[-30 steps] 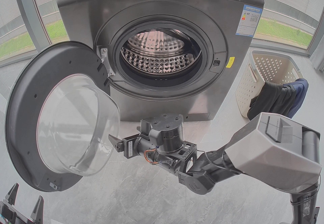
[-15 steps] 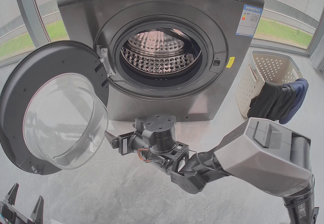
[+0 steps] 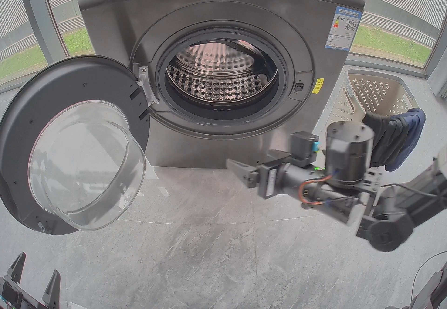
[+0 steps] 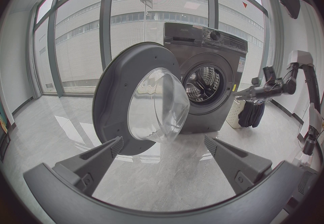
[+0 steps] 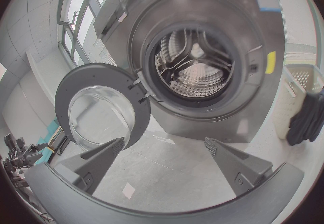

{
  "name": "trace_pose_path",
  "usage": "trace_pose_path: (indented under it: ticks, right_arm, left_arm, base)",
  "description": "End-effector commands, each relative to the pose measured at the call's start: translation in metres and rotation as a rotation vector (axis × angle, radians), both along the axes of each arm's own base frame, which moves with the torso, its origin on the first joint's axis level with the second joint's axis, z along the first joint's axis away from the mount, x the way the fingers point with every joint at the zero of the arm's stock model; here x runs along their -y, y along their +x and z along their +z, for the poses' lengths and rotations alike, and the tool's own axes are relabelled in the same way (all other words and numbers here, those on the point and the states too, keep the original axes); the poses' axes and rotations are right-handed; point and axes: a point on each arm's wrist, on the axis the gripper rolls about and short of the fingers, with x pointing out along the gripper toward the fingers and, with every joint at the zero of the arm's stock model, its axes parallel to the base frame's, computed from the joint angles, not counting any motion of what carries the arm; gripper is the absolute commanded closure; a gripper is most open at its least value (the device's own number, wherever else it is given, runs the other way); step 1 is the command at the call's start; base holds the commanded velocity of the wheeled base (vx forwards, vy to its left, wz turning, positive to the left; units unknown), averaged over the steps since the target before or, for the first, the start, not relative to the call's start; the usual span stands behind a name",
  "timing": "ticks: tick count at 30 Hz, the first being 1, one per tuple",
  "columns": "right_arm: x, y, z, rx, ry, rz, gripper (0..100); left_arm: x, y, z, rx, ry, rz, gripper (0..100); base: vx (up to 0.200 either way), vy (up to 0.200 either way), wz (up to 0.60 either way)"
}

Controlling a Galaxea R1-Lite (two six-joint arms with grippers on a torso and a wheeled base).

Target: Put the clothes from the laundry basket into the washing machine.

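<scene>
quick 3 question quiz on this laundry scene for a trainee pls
1. True or false: the round grey door with a clear bowl window on the grey front-loading washing machine stands open.
2. Where are the dark grey and blue clothes? A) in the drum B) draped over the rim of the cream perforated laundry basket C) on the floor
3. What does the right gripper hold?
Key: 1 true; 2 B; 3 nothing, it is open and empty.
</scene>
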Motion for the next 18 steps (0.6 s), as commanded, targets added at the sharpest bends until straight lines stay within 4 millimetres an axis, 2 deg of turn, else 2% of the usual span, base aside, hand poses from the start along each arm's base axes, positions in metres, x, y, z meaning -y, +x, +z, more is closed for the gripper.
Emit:
trace_pose_path:
  ticks: [1,3,8,13,18]
  right_arm:
    - [0.152,-0.093,0.037,0.169,0.005,-0.259,0]
    - [0.178,-0.116,0.032,0.203,-0.008,-0.341,0]
    - [0.214,-0.168,0.004,0.244,-0.018,-0.485,0]
    - [0.226,-0.206,-0.018,0.263,-0.023,-0.515,0]
    - [0.230,-0.238,-0.040,0.245,-0.033,-0.524,0]
  left_arm:
    - [0.000,0.001,-0.004,-0.015,0.001,-0.001,0]
    - [0.000,0.001,-0.004,-0.015,0.001,-0.002,0]
    - [0.000,0.001,-0.004,-0.015,0.000,-0.002,0]
    - [0.000,0.001,-0.004,-0.015,0.000,-0.002,0]
    - [0.000,0.001,-0.004,-0.015,0.000,-0.001,0]
  base:
    - [0.000,0.000,0.00]
    - [0.000,0.000,0.00]
    - [0.000,0.000,0.00]
    - [0.000,0.000,0.00]
    - [0.000,0.000,0.00]
